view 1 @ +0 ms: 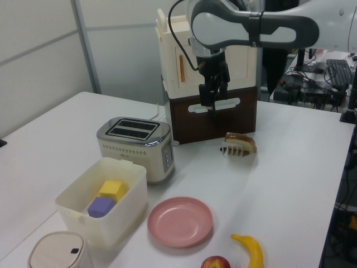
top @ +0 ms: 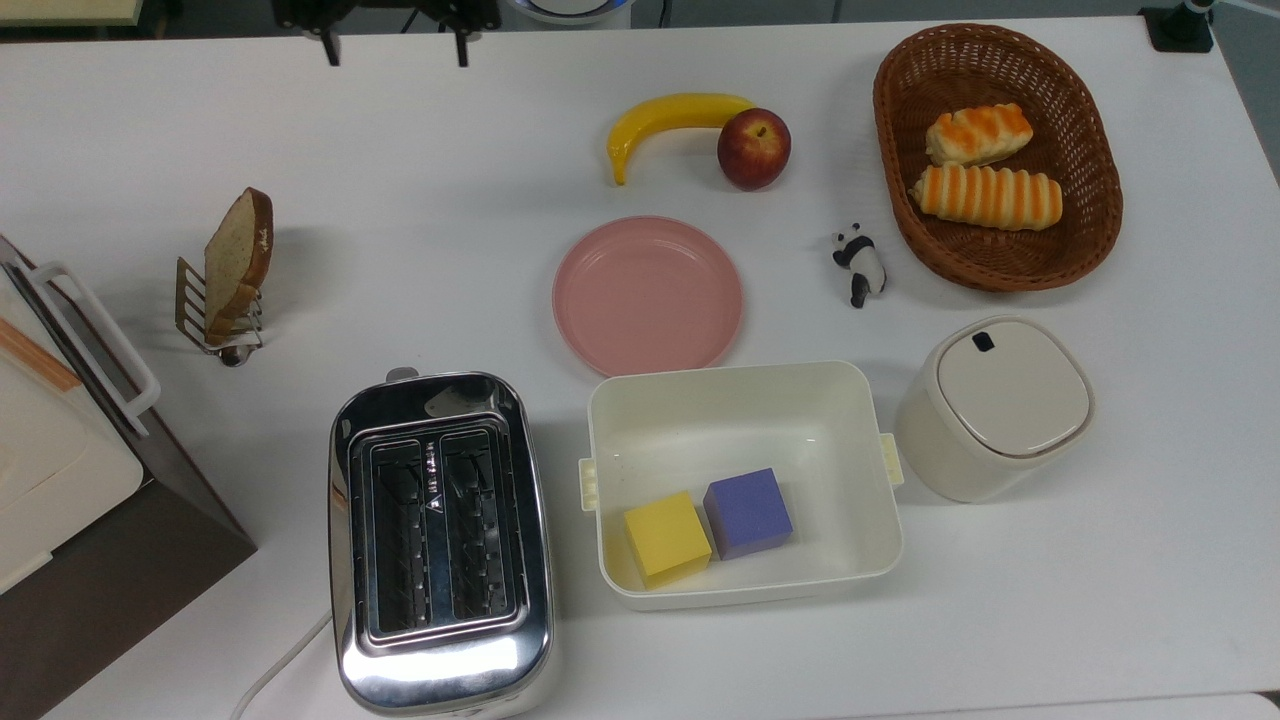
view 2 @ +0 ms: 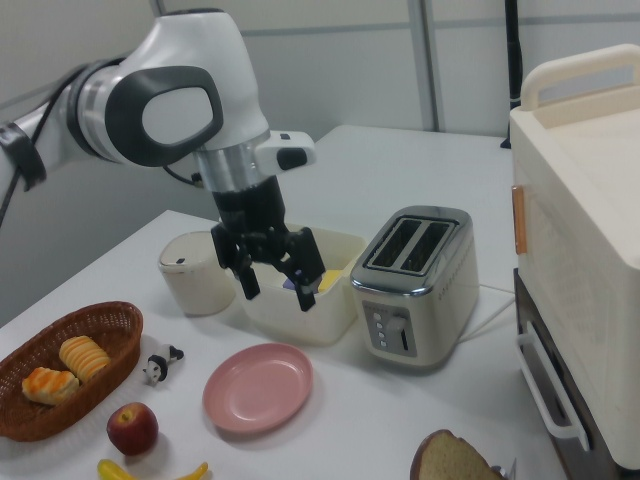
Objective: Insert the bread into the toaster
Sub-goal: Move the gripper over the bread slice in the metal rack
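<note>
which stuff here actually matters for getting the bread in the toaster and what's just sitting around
For the job:
- bread, standing in the wire rack
- toaster, both slots empty
- gripper, open, holding nothing

Lying about:
- banana
- apple
- pink plate
- panda figure
- basket of rolls
- white bin with two blocks
- lidded container

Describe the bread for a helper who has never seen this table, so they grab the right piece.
Start at the chrome toaster near the top view's bottom edge. Above it and to the top view's left is a small wire rack holding the bread, one flat tan slice with dark crust, on edge. The basket's orange-striped rolls are not it.
</note>
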`<act>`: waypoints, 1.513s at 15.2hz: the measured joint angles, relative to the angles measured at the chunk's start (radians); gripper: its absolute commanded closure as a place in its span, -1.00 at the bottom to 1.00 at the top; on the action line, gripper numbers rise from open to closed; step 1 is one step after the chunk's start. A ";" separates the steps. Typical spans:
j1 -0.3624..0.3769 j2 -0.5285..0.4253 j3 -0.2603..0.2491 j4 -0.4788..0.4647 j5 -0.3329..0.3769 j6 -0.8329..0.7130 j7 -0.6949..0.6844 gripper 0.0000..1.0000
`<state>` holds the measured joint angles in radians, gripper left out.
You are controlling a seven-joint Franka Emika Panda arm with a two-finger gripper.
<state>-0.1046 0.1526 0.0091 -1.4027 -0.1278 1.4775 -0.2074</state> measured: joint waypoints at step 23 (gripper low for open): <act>-0.220 0.179 -0.010 -0.217 -0.180 0.373 -0.184 -0.90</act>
<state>-0.3245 0.3311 -0.0007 -1.6200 -0.3081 1.8506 -0.3916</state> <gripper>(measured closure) 0.004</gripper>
